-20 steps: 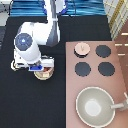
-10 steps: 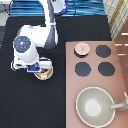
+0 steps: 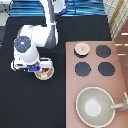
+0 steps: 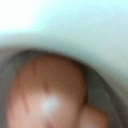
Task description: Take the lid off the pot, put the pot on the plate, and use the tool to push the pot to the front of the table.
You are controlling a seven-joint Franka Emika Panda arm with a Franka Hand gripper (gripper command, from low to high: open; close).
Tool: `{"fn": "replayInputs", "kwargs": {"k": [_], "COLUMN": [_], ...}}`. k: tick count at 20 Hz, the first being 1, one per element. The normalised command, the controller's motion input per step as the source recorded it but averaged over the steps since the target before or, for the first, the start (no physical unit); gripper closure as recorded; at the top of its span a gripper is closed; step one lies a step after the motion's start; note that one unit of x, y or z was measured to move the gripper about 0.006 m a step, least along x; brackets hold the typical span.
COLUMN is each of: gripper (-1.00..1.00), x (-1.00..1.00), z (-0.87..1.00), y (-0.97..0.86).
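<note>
The sink comes first: one large grey one at the lower right of the exterior view. Its pale inside is bare and its one faucet reaches over the rim from the right edge. It is set into the lower end of the single brownish-pink stove (image 3: pixel 72 85), which fills the right side of that frame. The black table (image 3: pixel 30 105) takes up the rest, lower left to upper left.

Further up the stove, three black burners show uncovered: one at mid-left (image 3: pixel 82 68), one at mid-right (image 3: pixel 106 68) and one at upper right (image 3: pixel 103 51). The upper-left place of the four holds the one lid (image 3: pixel 81 48), a pinkish-tan disc lying flat with its knob up, well apart from the pot.

Left of the stove, at mid-left of the frame, the one pot (image 3: pixel 44 74) stands uncovered on the table side, with reddish-brown contents showing. A pale ring around its lower edge looks like the one plate (image 3: pixel 49 78), with the pot set on it. The gripper (image 3: pixel 37 68) is low at the pot's upper-left edge, partly covering it. Whether it grasps the pot or has let go cannot be told.

The wrist view is filled from very close by the pot's (image 4: pixel 50 95) orange-pink contents inside a pale curved wall.

The white arm (image 3: pixel 50 25) runs from the hand to the top of the exterior frame.
</note>
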Motion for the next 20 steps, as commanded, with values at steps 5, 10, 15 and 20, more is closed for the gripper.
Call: {"fn": "replayInputs", "kwargs": {"k": [5,10,15,20], "gripper": [-1.0,-1.0,-1.0,-1.0], "x": [-0.44,-0.36,-0.29,-0.39], "z": [0.94,0.95,0.7,0.33], "y": [-0.17,-0.65,-0.74,-0.78]}}
